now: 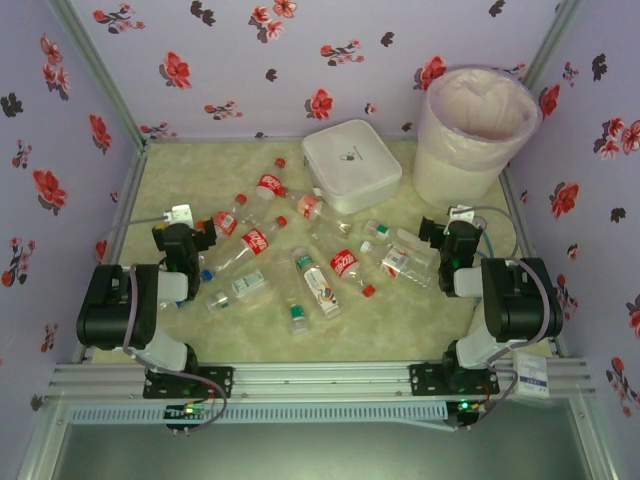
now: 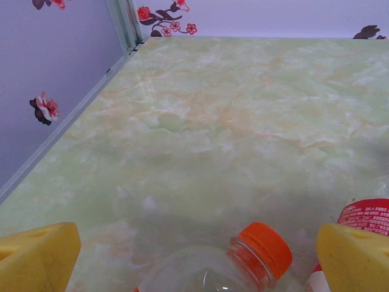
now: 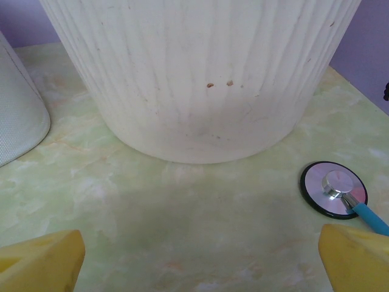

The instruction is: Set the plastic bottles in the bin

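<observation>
Top external: lidded box [image 1: 351, 165] between bottles [image 1: 254, 241] and bin [image 1: 455, 165], both jaws wide apart

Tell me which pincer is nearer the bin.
Right. The right pincer sits open just in front of the bin, facing its wall. The left pincer is on the opposite side, among the plastic bottles.

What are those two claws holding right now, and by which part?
Nothing. Both are open: the left gripper hovers over an orange-capped bottle, the right gripper over the table before the bin.
</observation>
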